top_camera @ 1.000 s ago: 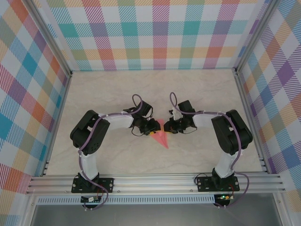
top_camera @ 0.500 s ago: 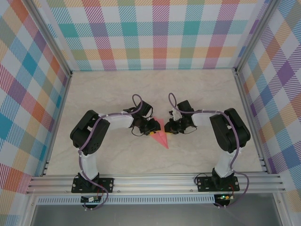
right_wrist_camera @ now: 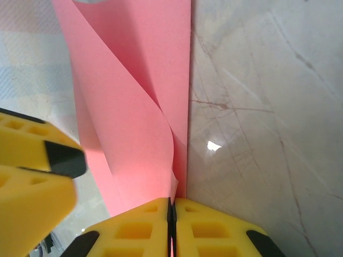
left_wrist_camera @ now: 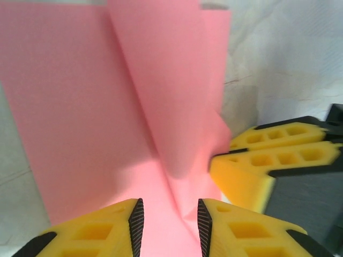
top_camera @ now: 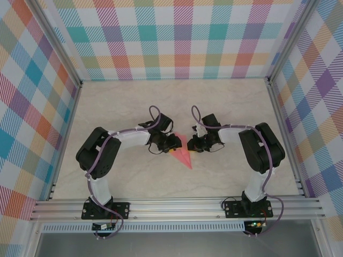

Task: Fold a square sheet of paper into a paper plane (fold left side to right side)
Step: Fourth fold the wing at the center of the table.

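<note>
The pink sheet of paper (top_camera: pixel 184 156) lies on the table between the two arms, folded into a narrow shape whose point faces the near edge. My right gripper (right_wrist_camera: pixel 171 206) is shut on the paper's (right_wrist_camera: pixel 128 107) right edge, lifting a curled flap off the table. My left gripper (left_wrist_camera: pixel 170 227) is open, its fingers straddling a raised crease of the paper (left_wrist_camera: pixel 107 107) without pinching it. From above, the left gripper (top_camera: pixel 172 145) and right gripper (top_camera: pixel 194 143) face each other across the paper's far end. The right gripper's yellow fingers (left_wrist_camera: pixel 268 163) show in the left wrist view.
The marble-patterned tabletop (top_camera: pixel 134 101) is bounded by aluminium rails (top_camera: pixel 177 206) at the near edge and checked walls (top_camera: pixel 182 37) on three sides. Both arm bases are bolted to the near rail.
The left arm's elbow has drifted slightly left and lower. The right arm edged a little left. The paper and both grippers stay as they were.
</note>
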`<state>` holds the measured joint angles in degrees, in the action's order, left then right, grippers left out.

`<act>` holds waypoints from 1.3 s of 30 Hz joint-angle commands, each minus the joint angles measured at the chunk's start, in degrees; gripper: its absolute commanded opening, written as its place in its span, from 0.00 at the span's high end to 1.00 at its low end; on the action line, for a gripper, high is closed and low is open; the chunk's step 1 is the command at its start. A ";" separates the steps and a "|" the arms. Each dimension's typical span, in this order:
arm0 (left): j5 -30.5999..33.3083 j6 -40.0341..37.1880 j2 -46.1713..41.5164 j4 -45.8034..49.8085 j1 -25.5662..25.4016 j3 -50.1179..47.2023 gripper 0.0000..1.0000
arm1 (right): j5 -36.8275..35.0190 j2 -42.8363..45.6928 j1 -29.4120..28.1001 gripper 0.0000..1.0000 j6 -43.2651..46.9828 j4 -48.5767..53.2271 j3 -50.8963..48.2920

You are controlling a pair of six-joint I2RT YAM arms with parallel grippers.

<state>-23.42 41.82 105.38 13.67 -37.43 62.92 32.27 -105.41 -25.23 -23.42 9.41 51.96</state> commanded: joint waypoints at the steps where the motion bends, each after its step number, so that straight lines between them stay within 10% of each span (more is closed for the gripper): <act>1: -1.19 -0.98 -1.91 0.79 -0.49 1.90 0.68 | -3.31 -2.44 -0.53 0.90 1.46 4.11 -0.46; 16: -7.35 1.07 6.93 -6.10 -0.52 6.25 0.77 | -3.56 -2.54 -1.08 0.89 1.88 4.44 -0.09; 39: 0.63 1.79 9.07 -3.62 -0.54 -0.53 0.80 | -2.82 1.17 -1.22 0.85 1.97 4.43 1.04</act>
<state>-26.92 42.78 113.45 6.39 -37.43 65.84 31.94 -105.38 -25.87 -23.03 10.50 52.75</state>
